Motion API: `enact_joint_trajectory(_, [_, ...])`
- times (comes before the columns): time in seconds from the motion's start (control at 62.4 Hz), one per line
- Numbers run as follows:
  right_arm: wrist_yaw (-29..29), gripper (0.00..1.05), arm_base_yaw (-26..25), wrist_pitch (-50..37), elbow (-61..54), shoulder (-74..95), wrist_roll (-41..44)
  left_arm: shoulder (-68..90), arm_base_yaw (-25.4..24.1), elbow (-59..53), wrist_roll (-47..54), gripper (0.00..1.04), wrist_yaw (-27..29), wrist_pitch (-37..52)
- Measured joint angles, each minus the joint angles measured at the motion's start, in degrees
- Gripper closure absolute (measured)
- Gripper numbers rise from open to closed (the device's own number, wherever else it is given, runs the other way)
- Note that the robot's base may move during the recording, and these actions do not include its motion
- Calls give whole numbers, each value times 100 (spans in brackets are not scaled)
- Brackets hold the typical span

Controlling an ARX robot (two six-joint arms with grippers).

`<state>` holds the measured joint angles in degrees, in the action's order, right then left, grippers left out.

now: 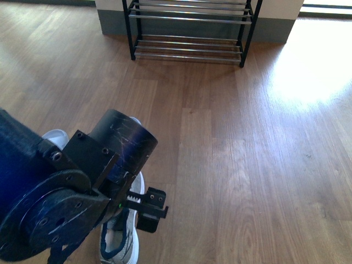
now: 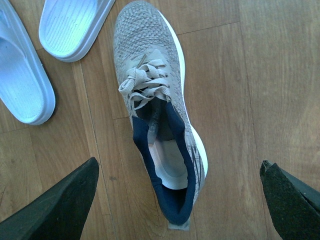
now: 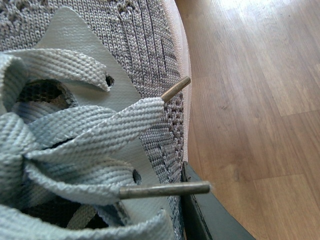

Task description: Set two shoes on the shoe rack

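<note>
One grey knit sneaker [image 2: 150, 65] with a white sole and navy lining lies flat on the wood floor. My left gripper [image 2: 178, 167] hangs open above its heel, one dark finger [image 2: 60, 205] on each side, not touching. In the front view the same sneaker [image 1: 118, 242] shows under the left arm. The other grey knit sneaker [image 3: 140, 45] fills the right wrist view, laces close up. My right gripper [image 3: 170, 215] is shut on it, with one dark finger [image 3: 210, 217] pressed against its side. The shoe rack [image 1: 190, 49], black frame with chrome rods, stands far ahead against the wall.
Two pale blue-white slide sandals [image 2: 22, 80] [image 2: 72, 25] lie beside the sneaker's toe; one sandal [image 1: 55, 137] peeks out behind the left arm [image 1: 60, 198]. Bare wood floor [image 1: 247, 154] stretches to the rack, with a bright sunlit patch [image 1: 313, 66] at the right.
</note>
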<state>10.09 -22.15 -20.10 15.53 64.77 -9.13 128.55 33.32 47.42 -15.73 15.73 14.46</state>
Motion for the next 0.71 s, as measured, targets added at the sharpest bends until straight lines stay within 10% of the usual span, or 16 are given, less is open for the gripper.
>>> enact_joint_trajectory(0.706, [-4,101,0,0,0,0,0,1766,332,1191,-1939,9,-275,-918])
